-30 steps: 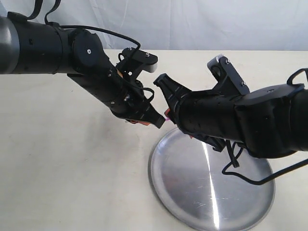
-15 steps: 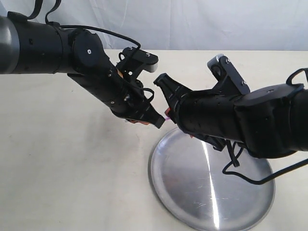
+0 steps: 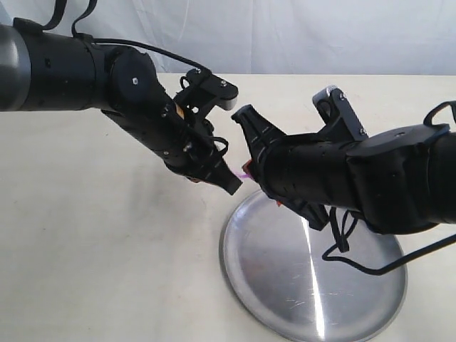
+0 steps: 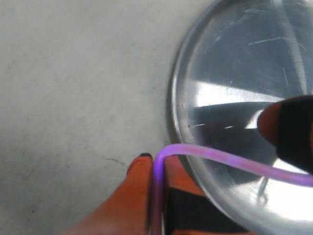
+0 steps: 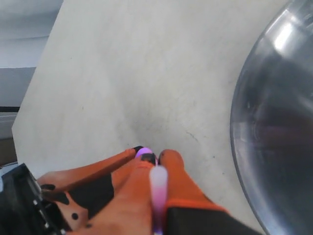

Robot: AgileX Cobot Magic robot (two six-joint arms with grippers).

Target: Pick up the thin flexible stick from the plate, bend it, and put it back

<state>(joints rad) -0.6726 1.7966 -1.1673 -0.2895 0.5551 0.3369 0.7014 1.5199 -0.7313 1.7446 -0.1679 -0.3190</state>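
The thin pink stick (image 3: pixel 244 174) is held in the air between both grippers, just off the far-left rim of the silver plate (image 3: pixel 285 285). My left gripper (image 3: pixel 229 184) is shut on one end. In the left wrist view the stick (image 4: pixel 220 157) leaves the orange fingers (image 4: pixel 142 181), curves sharply and runs across the plate (image 4: pixel 234 58) toward the other gripper's finger (image 4: pixel 288 127). My right gripper (image 5: pixel 157 169) is shut on the other end of the stick (image 5: pixel 157 193), and the plate (image 5: pixel 279 122) lies beside it. The two grippers' tips nearly touch.
The plate rests on a cream tabletop (image 3: pixel 107 249), whose far edge meets a white backdrop (image 3: pixel 285 35). The right arm's cables (image 3: pixel 356 260) hang over the plate. Both black arms meet near the plate's far-left side.
The left gripper has shifted slightly right, closing toward the right gripper. The stick between them is more sharply bent. The plate has not moved.
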